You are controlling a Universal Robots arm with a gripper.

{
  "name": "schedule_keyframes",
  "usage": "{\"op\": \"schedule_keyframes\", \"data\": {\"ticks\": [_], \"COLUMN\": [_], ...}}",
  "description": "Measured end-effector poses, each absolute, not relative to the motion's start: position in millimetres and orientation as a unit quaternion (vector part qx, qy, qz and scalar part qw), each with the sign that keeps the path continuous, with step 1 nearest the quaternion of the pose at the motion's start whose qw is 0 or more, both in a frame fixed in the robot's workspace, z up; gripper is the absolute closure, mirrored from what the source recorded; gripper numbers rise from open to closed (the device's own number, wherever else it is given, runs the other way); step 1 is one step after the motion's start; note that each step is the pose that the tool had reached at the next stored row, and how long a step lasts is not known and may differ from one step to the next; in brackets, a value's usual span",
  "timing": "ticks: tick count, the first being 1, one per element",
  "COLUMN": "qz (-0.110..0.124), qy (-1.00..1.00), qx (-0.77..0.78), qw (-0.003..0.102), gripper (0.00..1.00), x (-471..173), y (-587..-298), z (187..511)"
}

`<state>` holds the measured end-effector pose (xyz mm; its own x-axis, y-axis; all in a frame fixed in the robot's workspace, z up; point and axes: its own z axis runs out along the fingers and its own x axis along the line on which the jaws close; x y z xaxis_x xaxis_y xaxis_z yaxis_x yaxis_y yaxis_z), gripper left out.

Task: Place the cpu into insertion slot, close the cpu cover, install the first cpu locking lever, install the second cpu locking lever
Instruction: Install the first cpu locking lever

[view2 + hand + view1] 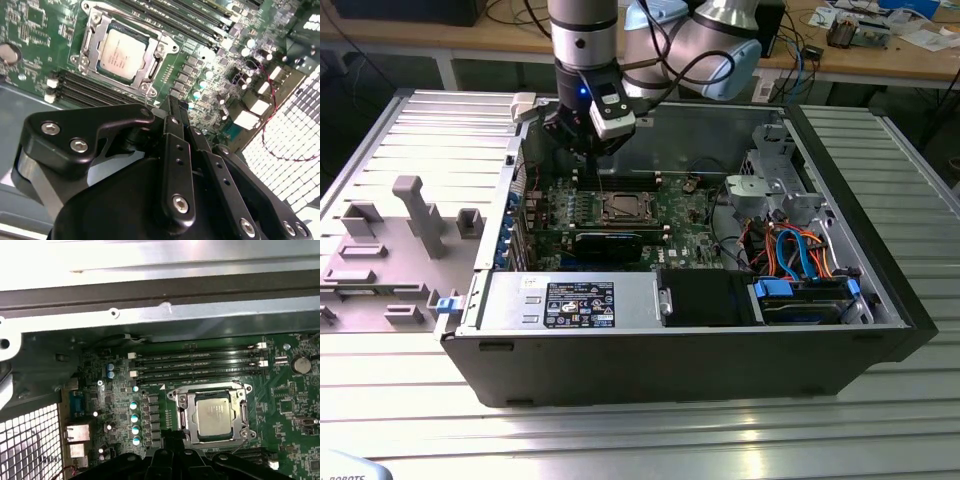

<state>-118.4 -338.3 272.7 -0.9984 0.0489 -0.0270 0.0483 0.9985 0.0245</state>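
1. The cpu (122, 54) (216, 415) is a flat square chip with a plain silver-grey top. It lies level inside the insertion slot.
2. The insertion slot (176, 394) is a square, silver-rimmed socket set into the green board, beside the long dark card slots.
3. The cpu cover (92, 40) (186, 415) is a thin silver frame. It appears to be folded down around the chip, whose top shows through its window.
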Motion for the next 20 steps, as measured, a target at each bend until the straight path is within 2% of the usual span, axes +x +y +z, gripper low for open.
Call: {"op": "schedule_keyframes", "data": {"ticks": [12,20], "qz": [0.012,0.012], "qy": [1.0,1.0], "qx": [-0.006,-0.009], "qw": [0.013,0.013], "gripper": [0.89,0.89], "x": [-122.8,-122.9], "y": [-336.4,-322.6], "z": [267.5,263.9]}}
